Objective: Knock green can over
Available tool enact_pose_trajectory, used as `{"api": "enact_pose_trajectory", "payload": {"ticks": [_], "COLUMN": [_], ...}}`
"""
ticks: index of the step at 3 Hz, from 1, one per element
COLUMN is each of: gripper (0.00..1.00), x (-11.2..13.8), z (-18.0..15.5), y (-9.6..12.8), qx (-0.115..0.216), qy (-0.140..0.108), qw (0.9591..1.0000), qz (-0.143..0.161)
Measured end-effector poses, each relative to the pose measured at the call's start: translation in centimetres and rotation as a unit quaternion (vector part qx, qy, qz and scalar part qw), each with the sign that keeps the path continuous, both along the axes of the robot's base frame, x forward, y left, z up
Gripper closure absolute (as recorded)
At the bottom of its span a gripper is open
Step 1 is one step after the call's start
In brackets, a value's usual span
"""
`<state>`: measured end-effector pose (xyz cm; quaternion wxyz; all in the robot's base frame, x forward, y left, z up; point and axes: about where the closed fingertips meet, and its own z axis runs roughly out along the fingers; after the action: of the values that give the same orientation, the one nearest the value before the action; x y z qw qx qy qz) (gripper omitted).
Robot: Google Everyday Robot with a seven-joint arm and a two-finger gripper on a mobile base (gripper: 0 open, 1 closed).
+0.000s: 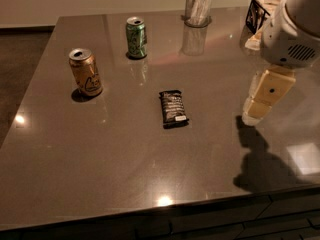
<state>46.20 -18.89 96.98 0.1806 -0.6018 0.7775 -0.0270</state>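
Claw (257, 106) hangs over the right side of the counter (100, 159), tip pointing down, holding nothing; open or closed, cannot tell. Grey glossy counter fills most of the view. Black wire basket (254, 15) at back right, partly behind the arm. Clear cup (198, 9) at back centre. Orange-gold can (86, 72) upright on the left. Green can (136, 37) upright at back left, between the cup and the orange-gold can, well apart from the claw. Black snack bar (173, 106) lies flat mid-counter.
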Motion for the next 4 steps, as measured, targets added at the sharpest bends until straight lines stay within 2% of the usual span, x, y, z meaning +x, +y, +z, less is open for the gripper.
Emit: {"api": "enact_pose_trajectory", "payload": {"ticks": [1,2,3,4], "gripper": [0.00,0.00,0.00,0.00], "x": [2.5,6.1,10.4,14.4], "z": [-1.1,-1.9,-2.0,-2.4], "y": [2.1,4.3,6.8,9.5], "qx": [0.015,0.051,0.102,0.141], "qy": [0.006,0.012,0.004,-0.006], "qw": [0.9999,0.9984,0.9936,0.9879], "qz": [-0.002,-0.022,-0.049,-0.063]}}
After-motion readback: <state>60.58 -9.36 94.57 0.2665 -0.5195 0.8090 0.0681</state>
